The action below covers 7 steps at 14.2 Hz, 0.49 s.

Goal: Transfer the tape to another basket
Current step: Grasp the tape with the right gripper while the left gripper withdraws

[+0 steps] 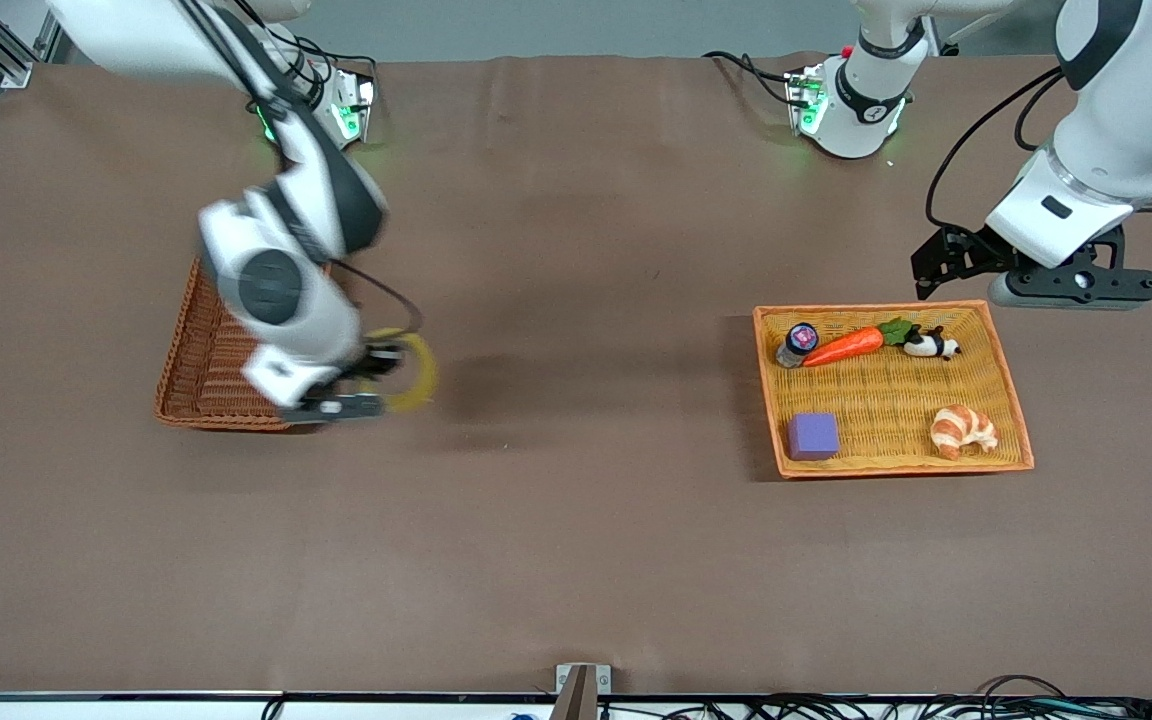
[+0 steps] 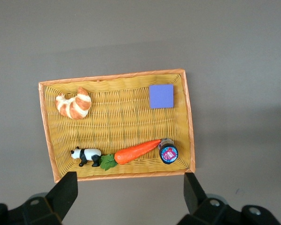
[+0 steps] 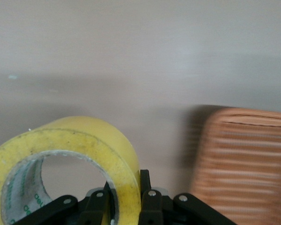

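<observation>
Front view: the brown counter (image 1: 576,520) is seen stretched wide, and on it, toward the left arm's end, the bright orange-yellow tray (image 1: 1008,385) is laid flat with five things in it. Toward the right arm's end the narrower reddish-brown basket (image 1: 204,370) is set, its flared rim partly covered by the right arm. The right gripper (image 1: 366,385) is held in the air over the counter just beside the basket's edge, on the side toward the tray, and the tape (image 1: 414,372) is gripped upright in it; in the right wrist view the jaws are seen pinched on the wall of the yellow roll (image 3: 75,159), one finger inside the grey core and one outside, with the basket (image 3: 246,164) shown close alongside. So the tape is carried clear of both containers, over bare counter. The left gripper (image 1: 946,262) is kept waiting above the counter by the tray's edge that lies farthest from the front camera; in the left wrist view its jaws are spread wide with nothing between them, the two fingers (image 2: 65,193) framing the tray (image 2: 47,136). Within the tray, an orange carrot (image 1: 844,346) with green leaves is laid along that same edge, between a small round-capped bottle (image 1: 797,343) and a little panda figure (image 1: 930,345). Nearer the front camera, a tan croissant (image 1: 963,430) and a purple cube (image 1: 813,436) are set well apart from one another.
</observation>
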{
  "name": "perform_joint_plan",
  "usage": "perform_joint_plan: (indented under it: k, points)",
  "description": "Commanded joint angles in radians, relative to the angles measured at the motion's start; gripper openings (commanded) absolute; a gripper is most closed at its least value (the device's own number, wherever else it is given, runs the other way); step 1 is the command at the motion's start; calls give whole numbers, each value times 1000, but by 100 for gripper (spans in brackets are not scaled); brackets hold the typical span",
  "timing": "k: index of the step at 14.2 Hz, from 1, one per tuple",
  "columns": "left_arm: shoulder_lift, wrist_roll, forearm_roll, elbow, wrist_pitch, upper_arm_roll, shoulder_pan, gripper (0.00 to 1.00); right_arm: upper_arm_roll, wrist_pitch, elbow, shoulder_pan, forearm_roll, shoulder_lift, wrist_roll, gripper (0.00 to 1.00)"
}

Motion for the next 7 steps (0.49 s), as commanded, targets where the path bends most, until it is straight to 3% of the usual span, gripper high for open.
perform_joint_plan:
  k: [1, 4, 7]
  points:
    - [15, 20, -15, 33, -20, -5, 9, 100, -157, 38, -186, -6, 37, -167, -270, 0]
    - [5, -8, -44, 21, -21, -14, 29, 100, -314, 240, -446, -5, 38, -292, -462, 0]
    - [4, -14, -42, 12, -27, -17, 29, 100, -440, 472, -663, -3, 38, -322, -590, 0]
